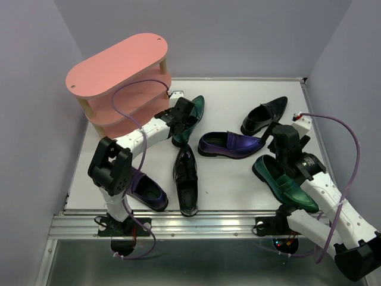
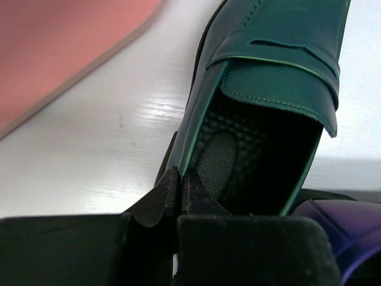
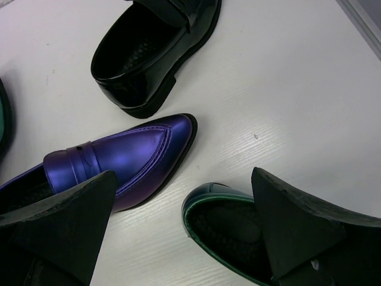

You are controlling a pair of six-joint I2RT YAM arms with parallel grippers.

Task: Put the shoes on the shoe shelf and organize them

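The pink shoe shelf (image 1: 119, 65) stands at the table's back left; one of its boards shows in the left wrist view (image 2: 59, 47). My left gripper (image 1: 180, 117) is shut on the side wall of a green loafer (image 1: 194, 113), just right of the shelf's lower boards. In the left wrist view the fingertips (image 2: 180, 179) pinch the loafer's rim (image 2: 280, 59). I cannot tell whether it is lifted off the table. My right gripper (image 3: 184, 173) is open and empty. It hovers between a purple loafer (image 3: 125, 158) and the heel of a second green loafer (image 3: 226, 229).
A black shoe (image 1: 265, 115) lies at the back right, also in the right wrist view (image 3: 149, 53). The purple loafer (image 1: 229, 145) lies mid-table and the second green loafer (image 1: 286, 185) front right. Another black shoe (image 1: 186, 179) and another purple shoe (image 1: 149, 190) lie front left.
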